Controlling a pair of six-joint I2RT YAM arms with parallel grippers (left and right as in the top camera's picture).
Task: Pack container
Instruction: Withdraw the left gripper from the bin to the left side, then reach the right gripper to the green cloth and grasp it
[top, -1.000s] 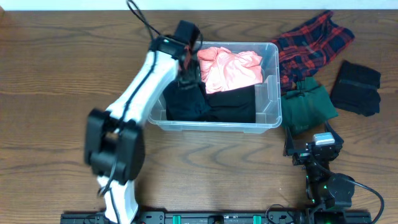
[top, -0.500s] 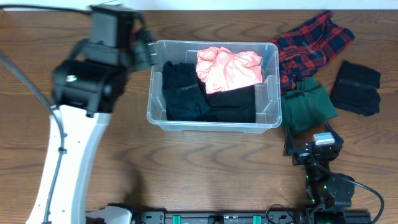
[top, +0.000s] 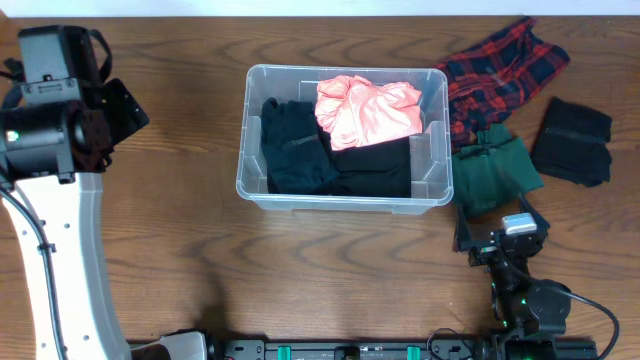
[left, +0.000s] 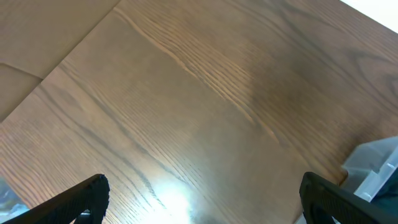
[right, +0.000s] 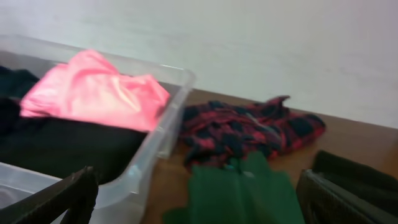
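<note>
Here the large clear plastic tub with rounded corners (top: 340, 203) sits at the upper centre of the overhead frame on the brown wooden table (top: 180, 250), holding a crumpled pink cloth (top: 368, 108) and black garments (top: 300, 150). The left gripper (top: 125, 108) hangs at the upper left, well apart from the tub, its fingers spread wide around nothing. The right gripper (top: 503, 228), at the lower right, is likewise released, just beside a green garment (top: 495, 175). A red-and-navy plaid shirt (top: 495, 60) and a folded black cloth (top: 572, 140) lie at the upper right

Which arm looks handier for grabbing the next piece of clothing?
Probably right: the right claw sits open beside the green garment, while the left claw hangs over the table across the tub.
</note>
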